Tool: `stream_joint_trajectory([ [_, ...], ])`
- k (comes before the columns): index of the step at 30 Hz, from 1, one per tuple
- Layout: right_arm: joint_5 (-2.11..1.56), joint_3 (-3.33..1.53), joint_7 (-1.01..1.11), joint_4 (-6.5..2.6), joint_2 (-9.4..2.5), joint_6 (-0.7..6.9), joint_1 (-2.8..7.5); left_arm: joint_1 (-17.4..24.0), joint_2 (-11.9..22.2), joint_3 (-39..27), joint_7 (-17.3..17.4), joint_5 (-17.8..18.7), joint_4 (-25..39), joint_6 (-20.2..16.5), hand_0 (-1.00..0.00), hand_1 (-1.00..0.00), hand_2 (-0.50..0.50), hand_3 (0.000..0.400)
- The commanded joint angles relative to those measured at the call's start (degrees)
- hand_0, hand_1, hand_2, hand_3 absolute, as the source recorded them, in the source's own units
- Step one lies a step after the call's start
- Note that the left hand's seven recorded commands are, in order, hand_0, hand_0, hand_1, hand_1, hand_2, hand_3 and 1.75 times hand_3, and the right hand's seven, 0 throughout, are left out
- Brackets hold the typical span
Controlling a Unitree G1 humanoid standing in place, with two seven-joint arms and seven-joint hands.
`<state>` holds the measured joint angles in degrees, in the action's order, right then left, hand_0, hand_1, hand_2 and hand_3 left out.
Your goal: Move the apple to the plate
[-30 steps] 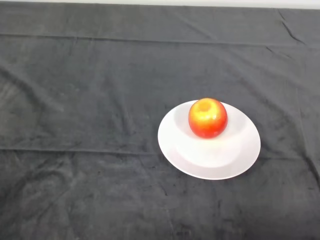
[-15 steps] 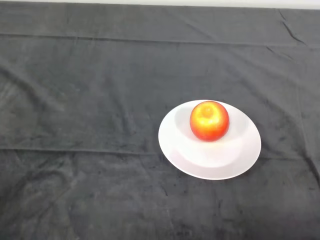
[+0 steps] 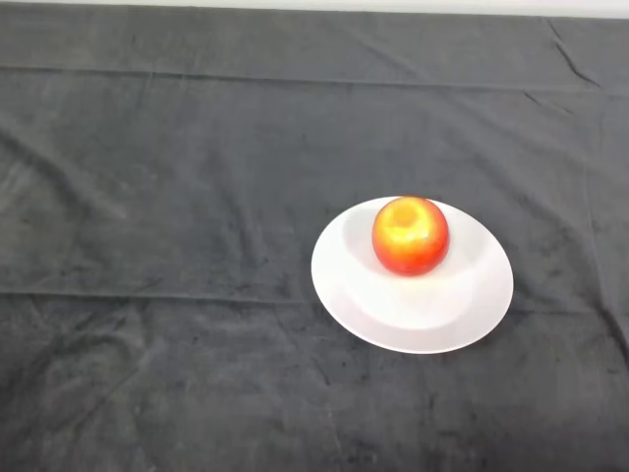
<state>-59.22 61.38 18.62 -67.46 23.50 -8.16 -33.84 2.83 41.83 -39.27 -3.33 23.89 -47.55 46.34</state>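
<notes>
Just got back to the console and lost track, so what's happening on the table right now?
Nothing is being handled at this moment: no part of the robot is in view. The red and yellow apple sits on the round white plate, toward the plate's far side, stem hollow facing up. The plate rests on the dark grey cloth covering the table, right of centre. Judging by how things lie, the apple is already on the plate, so the move looks done.

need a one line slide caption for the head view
A red-and-yellow apple sits on the far part of a white plate on a table under a dark cloth, no robot hand in view.
</notes>
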Motion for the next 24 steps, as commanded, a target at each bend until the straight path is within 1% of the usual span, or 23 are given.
stream_joint_trajectory([
  [1,0.04,0.78,0.49,-0.33,2.34,-0.25,0.1,-1.84,0.91,-2.56,0.8,-0.6,-0.53,1.01,0.0,0.0,0.0,0.0],
  [24,0.05,0.8,0.51,-0.36,2.35,-0.26,0.09,-2.35,0.7,-3.55,1.32,-1.55,-0.7,0.72,0.0,0.0,0.0,0.0],
])
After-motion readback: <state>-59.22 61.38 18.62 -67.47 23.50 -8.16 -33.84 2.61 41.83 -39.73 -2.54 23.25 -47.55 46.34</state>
